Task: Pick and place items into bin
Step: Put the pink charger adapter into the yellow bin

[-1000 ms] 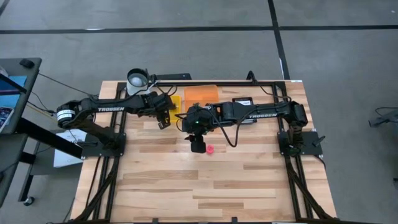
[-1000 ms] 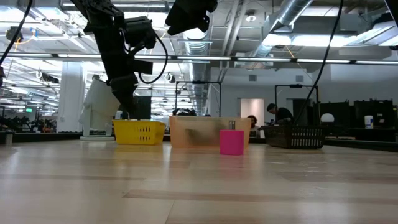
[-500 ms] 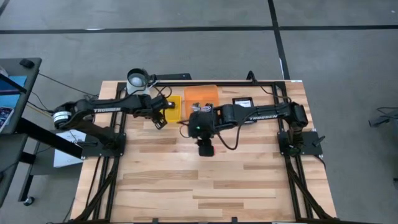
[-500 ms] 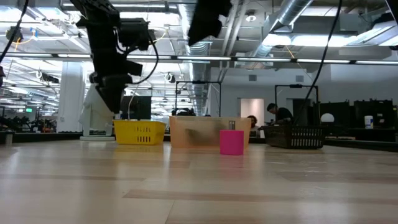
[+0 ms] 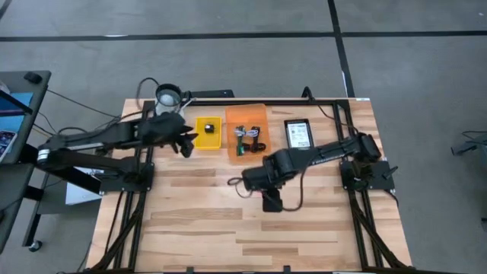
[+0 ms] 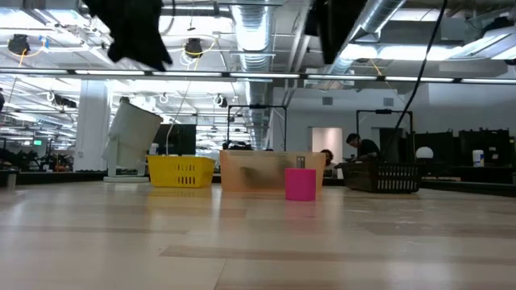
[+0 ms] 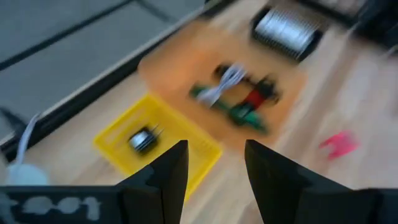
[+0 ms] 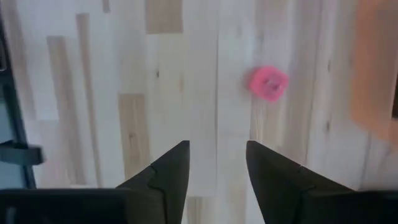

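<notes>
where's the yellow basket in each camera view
High view: yellow basket at the table's back, left of centre.
Low view: basket far back, left of centre.
Left wrist view: basket in view.
Right wrist view: not in it.
Landmark: orange bin beside it.

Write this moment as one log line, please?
left end effector: open, empty, beside yellow bin | right end effector: open, empty, above table | pink piece: on table | orange bin: cables inside
</notes>
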Controlling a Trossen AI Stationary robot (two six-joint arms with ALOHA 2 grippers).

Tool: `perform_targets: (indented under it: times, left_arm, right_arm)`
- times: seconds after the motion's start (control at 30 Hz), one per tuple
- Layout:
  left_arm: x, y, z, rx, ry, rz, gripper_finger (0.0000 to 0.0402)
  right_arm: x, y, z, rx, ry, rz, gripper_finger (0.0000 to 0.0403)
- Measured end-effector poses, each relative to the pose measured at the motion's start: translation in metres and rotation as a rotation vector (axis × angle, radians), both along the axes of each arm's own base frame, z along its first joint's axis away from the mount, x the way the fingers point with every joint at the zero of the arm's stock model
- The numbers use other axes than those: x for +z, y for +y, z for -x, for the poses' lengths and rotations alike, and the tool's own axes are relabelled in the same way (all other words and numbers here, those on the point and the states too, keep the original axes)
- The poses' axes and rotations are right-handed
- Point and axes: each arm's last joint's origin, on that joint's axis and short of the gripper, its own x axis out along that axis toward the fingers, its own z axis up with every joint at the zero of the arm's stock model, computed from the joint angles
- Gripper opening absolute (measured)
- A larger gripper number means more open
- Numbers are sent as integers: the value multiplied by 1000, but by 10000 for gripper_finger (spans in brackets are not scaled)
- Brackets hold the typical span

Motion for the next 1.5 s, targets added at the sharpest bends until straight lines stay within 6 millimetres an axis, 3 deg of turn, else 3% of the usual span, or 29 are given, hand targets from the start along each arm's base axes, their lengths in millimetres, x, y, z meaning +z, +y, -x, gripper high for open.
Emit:
perform_targets:
  times: [0.17, 0.33, 0.43, 0.53, 0.67, 0.87, 0.97, 1.13, 1.3, 1.5]
  left_arm:
    - [23, -15, 24, 18, -211, -3, 150]
    - [36, -24, 44, -11, -323, -22, 150]
    - [39, -28, 50, -40, -343, -35, 150]
    - [40, -30, 54, -55, -358, -37, 150]
    - [40, -32, 54, -56, -357, -46, 150]
    - [39, -34, 54, -77, -347, -45, 150]
    - [39, -35, 54, -81, -346, -44, 150]
    - [39, -35, 54, -82, -346, -43, 150]
    - [39, -35, 54, -78, -351, -37, 150]
    - [39, -35, 54, -76, -353, -34, 150]
  right_arm:
    - [0, 21, 9, -68, 0, 118, 140]
    - [4, 26, 18, -108, -12, 149, 132]
    - [7, 24, 34, -163, -22, 226, 133]
    - [16, 21, 64, -280, -106, 403, 136]
    - [37, 16, 114, -524, -411, 519, 136]
    - [52, 28, 175, -679, -961, 411, 135]
    - [38, 30, 194, -693, -1117, 404, 137]
    - [-12, 27, 211, -705, -1150, 377, 139]
    - [-59, 28, 213, -732, -1156, 348, 137]
    - [-81, 33, 200, -776, -1140, 302, 136]
